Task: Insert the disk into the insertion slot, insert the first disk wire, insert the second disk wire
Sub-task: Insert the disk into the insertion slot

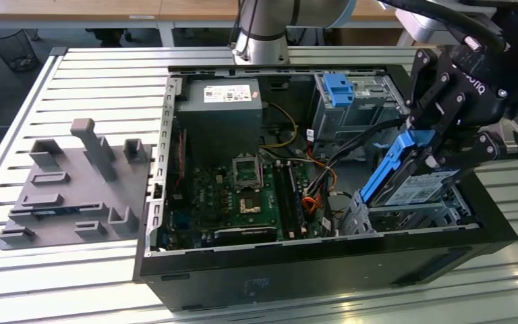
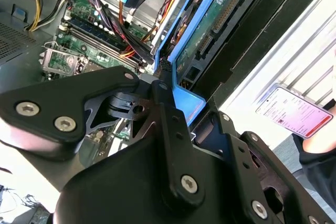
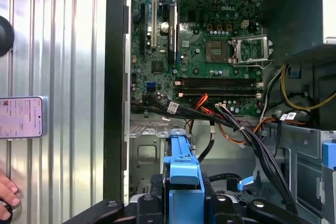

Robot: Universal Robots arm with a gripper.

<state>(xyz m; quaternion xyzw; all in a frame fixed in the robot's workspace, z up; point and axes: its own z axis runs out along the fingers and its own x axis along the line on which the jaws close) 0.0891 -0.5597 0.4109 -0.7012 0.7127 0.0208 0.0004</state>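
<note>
End effector (image 1: 439, 145) pinching tilted disk (image 1: 415, 181) above insertion slot (image 1: 421, 216), phone (image 3: 21, 117) in first wrist view

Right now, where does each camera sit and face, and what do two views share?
Exterior view: off the arm, looking down into the computer case; shows arm, jaws clamping the disk.
First wrist view: at the wrist, facing the motherboard over the disk; jaws show.
Second wrist view: at the wrist, beside the disk; jaws show.
Both wrist views share motherboard and phone.
</note>
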